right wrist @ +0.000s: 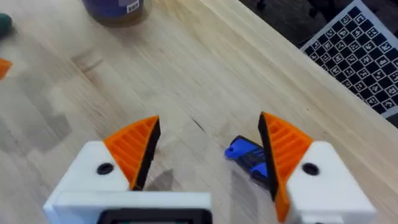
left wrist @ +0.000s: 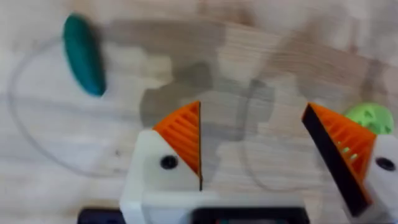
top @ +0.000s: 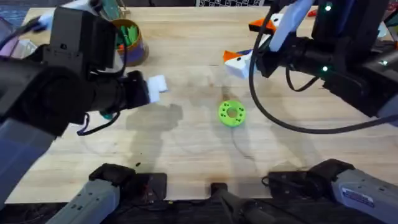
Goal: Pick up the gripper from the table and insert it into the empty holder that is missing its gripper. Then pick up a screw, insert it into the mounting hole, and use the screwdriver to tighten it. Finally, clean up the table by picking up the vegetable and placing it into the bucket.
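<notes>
No readable writing anywhere: only a small white label on the bucket (right wrist: pixel 115 7), too blurred to make out, and a checkered marker board (right wrist: pixel 359 53) past the worktop (top: pixel 186 155) edge. Left gripper (left wrist: pixel 273 146) spread wide, clamped on nothing, hovering over bare wood. Vegetable (left wrist: pixel 84 55) lying flat just ahead of the left gripper and off to one side, long axis running roughly along the gripper's reach, slightly tilted. Lime-green disc (top: pixel 232 113) peeking out behind one orange pad. Right gripper (right wrist: pixel 208 155) likewise parted and empty, a small blue object (right wrist: pixel 247 154) on the wood just inside one pad.
</notes>
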Tool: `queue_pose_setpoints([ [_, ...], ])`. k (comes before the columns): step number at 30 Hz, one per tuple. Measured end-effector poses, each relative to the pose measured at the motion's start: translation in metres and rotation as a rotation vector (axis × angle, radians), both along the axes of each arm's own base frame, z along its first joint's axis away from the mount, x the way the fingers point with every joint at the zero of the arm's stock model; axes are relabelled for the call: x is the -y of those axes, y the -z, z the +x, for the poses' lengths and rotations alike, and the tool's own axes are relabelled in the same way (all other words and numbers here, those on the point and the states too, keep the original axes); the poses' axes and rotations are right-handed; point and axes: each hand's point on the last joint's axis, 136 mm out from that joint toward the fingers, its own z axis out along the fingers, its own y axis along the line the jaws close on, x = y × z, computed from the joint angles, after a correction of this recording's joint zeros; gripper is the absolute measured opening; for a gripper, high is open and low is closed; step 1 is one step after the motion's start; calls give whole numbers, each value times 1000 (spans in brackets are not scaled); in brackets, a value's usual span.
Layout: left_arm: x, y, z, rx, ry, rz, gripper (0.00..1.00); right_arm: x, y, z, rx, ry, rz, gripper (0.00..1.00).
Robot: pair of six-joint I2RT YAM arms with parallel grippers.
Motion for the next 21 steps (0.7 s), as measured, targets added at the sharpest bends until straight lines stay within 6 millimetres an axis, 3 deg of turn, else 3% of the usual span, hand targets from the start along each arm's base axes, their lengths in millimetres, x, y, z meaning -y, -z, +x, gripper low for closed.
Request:
queue_pose_setpoints([
  [9,-59,15,-20,-132,-392,-27,985,0,0,0,0,0,0,937],
  [21,-96,15,-26,-125,-633,-26,986,0,0,0,0,0,0,938],
])
